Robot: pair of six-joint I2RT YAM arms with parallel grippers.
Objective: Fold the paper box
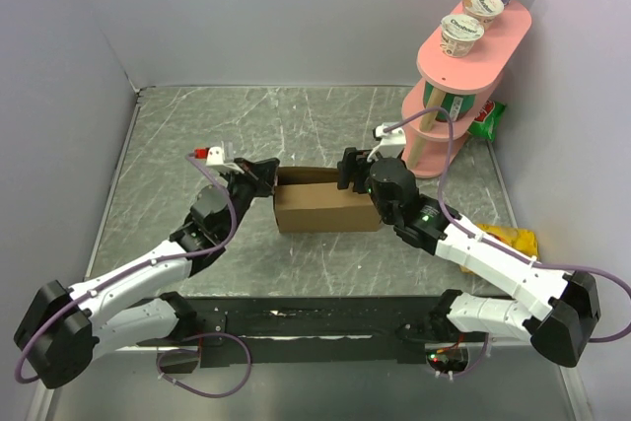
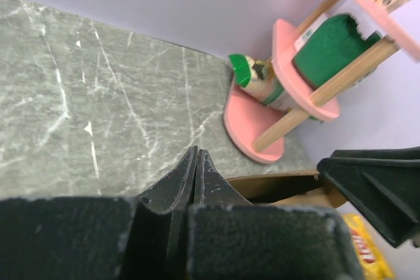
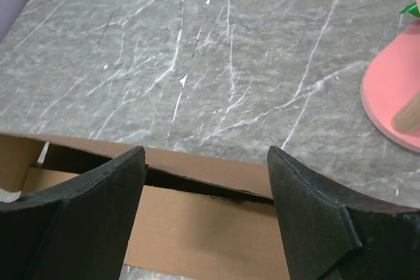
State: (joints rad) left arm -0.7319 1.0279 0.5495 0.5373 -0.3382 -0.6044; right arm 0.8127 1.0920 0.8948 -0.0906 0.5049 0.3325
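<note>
Top external: plain brown cardboard box [image 1: 325, 209] mid grey marbled table [image 1: 197, 125], long axis left-right between both arms. Left gripper [image 1: 268, 175] pinched shut at left end; right gripper [image 1: 347, 170] spread wide astride back wall, likely better placed.

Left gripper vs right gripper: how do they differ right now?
The left gripper is shut, fingers pressed together; the right gripper stands wide open. The left gripper sits at the left end of the cardboard box; the right gripper hovers over its far right rim. Both have black fingers, and the left one holds the box's left edge.
</note>
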